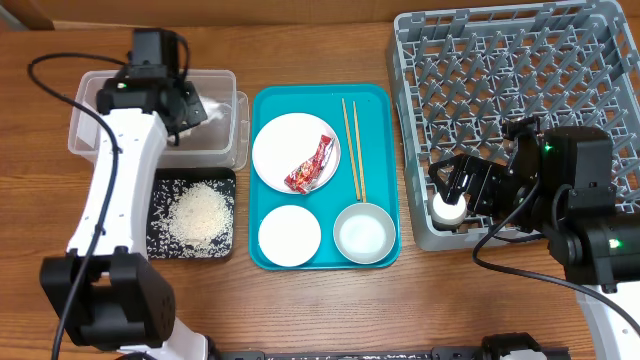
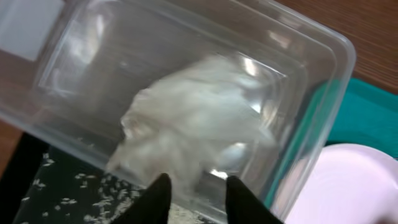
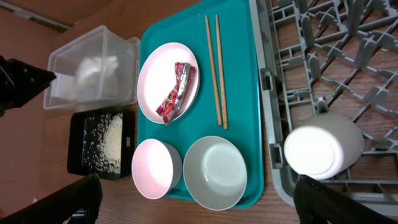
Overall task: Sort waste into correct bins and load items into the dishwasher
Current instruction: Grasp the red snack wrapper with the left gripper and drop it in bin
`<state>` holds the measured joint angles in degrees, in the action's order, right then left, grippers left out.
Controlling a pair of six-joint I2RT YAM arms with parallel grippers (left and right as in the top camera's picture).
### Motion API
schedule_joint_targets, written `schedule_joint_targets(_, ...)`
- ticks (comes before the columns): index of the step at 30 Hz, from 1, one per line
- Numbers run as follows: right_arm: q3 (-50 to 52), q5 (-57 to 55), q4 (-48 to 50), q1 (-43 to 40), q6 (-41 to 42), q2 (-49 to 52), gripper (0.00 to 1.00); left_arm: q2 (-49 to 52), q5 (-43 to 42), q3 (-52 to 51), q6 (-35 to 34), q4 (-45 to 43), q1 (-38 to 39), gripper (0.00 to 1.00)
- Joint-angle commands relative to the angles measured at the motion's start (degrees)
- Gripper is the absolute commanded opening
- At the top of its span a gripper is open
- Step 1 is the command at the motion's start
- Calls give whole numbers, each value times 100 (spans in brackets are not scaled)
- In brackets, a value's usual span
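Left end effector (image 2: 196, 202) is released: the two dark fingertips stand apart at the bottom of its wrist view with nothing between them. Just past them is the crumpled white napkin (image 2: 193, 130), inside the clear plastic tub (image 1: 225, 85). It's smeared and blurry there, and from overhead the arm covers a good chunk of the tub.

Right end effector (image 1: 452, 195) is released too. Its fingers only poke in at the bottom corners of the wrist view, spread wide. It hangs over the near-left corner of the grey dish rack (image 1: 520, 70), where the tiny white cup (image 3: 323, 146) sits tilted among the pegs. Can't tell if the round face showing is its mouth or its base. Overhead the cup is mostly visible, and the rack runs off the frame.

Rice (image 1: 198, 212) is piled in the black tray (image 1: 160, 245). On the teal tray (image 1: 385, 100): plate (image 1: 280, 145) with the red sauce packet (image 1: 310, 165) on it (print unreadable), chopsticks (image 1: 354, 150) beside it, pale bowl (image 1: 289, 236), and white bowl (image 1: 361, 233). All on a wooden worktop (image 1: 330, 310).
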<state>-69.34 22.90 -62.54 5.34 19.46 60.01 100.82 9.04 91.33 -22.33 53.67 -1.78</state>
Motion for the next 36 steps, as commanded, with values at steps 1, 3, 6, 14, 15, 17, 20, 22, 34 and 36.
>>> schedule_joint_targets(1,-81,-37,20,22,-44,-15,100,26,-1663,105,234,-83,188,36)
schedule_joint_targets(3,-81,-37,24,22,-44,-15,100,28,-2009,103,487,-87,466,37)
schedule_joint_targets(6,-81,-37,4,22,-42,-15,100,85,-1451,-92,1078,-122,1311,47)
schedule_joint_targets(14,-81,-247,-39,22,-39,-15,100,1207,-424,-446,1355,-448,2763,60)
schedule_joint_targets(15,-81,-247,-42,22,-42,-15,100,1331,-485,-446,1351,-487,2811,60)
schedule_joint_targets(17,-79,-249,-57,22,-42,-15,100,1602,-688,-446,1355,-570,2887,59)
schedule_joint_targets(20,-81,-249,-57,22,-42,-15,100,1895,-715,-446,1349,-621,2935,56)
schedule_joint_targets(22,-81,-249,-61,22,-42,-15,100,1991,-717,-446,1320,-664,2935,49)
schedule_joint_targets(34,-81,-337,-59,22,-42,-15,100,817,741,811,-188,1034,1917,4)
schedule_joint_targets(36,-81,-337,-63,22,-39,-15,100,597,927,811,-555,1014,1248,4)
